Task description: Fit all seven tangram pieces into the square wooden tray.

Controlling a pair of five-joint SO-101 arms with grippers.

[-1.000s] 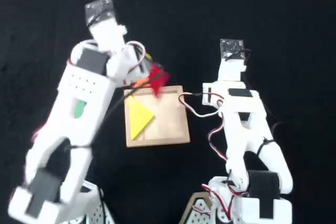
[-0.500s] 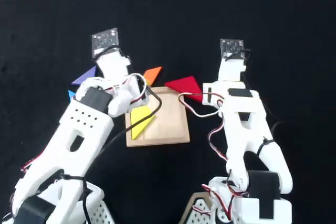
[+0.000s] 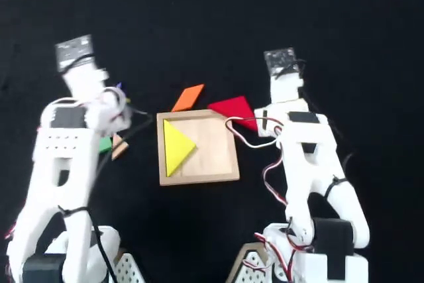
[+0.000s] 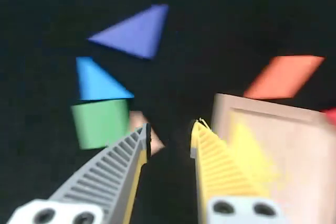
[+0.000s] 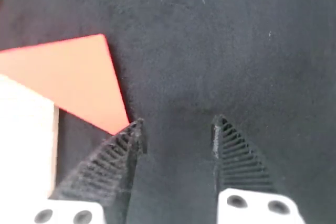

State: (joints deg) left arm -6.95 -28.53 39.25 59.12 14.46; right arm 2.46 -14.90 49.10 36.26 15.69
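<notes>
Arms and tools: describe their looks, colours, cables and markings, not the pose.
The left arm and right arm are white shells with black motor blocks, each carrying a dark square camera board. Red, white and black cables loop along the right arm. The left tool has one grey and one yellow ribbed finger; the right tool has two dark ribbed fingers on white bases.

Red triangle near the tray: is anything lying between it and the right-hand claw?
Nothing visible does. The red triangle lies just beside the right gripper, which is open, and the tray borders its far side.
</notes>
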